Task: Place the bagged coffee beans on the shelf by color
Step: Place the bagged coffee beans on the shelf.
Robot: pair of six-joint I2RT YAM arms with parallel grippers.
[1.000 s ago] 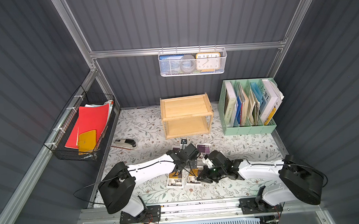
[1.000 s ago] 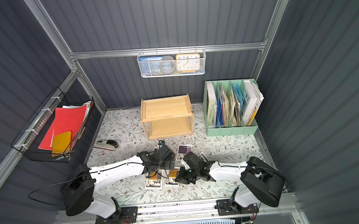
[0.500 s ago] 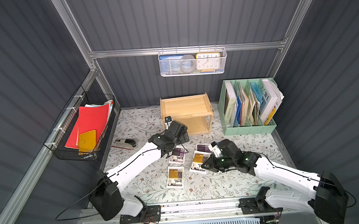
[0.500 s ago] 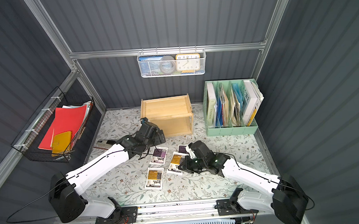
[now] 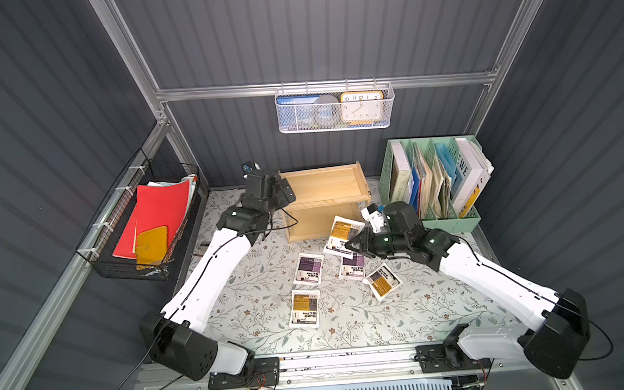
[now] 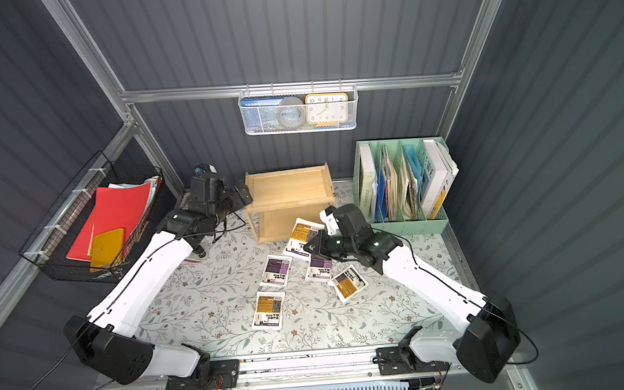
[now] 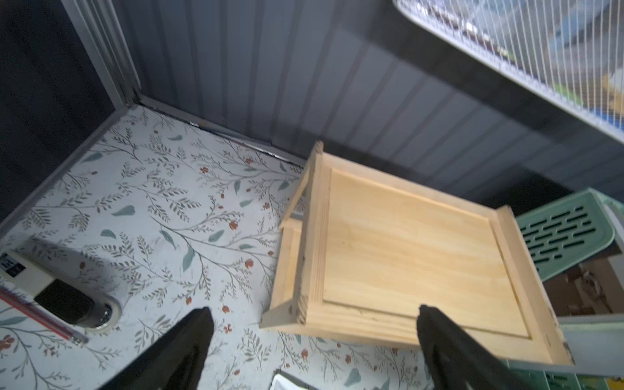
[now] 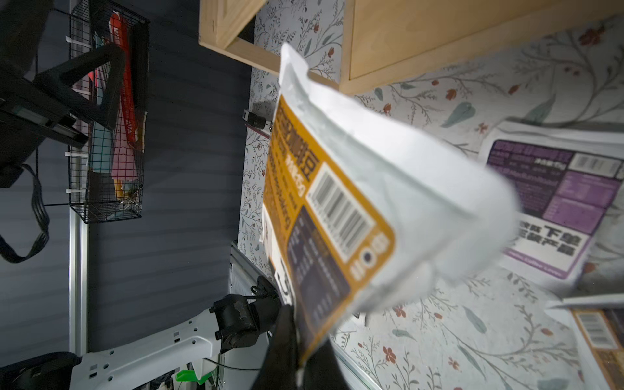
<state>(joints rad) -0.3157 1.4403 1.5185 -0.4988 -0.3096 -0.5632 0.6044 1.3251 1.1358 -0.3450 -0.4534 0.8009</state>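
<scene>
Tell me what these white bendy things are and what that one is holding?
They are two robot arms. Two pictures look down from above; two come from cameras on the arms' wrists. The right gripper pinches an orange-labelled coffee bag, lifted near the wooden shelf. The left gripper is open and empty at the shelf's corner. Four more bags lie on the flowery table: two purple-labelled bags and two orange-labelled bags.

Left tool (image 7: 312,324) raised, jaws spread wide; right tool (image 5: 355,242) clamped, arm stretched forward and raised.
</scene>
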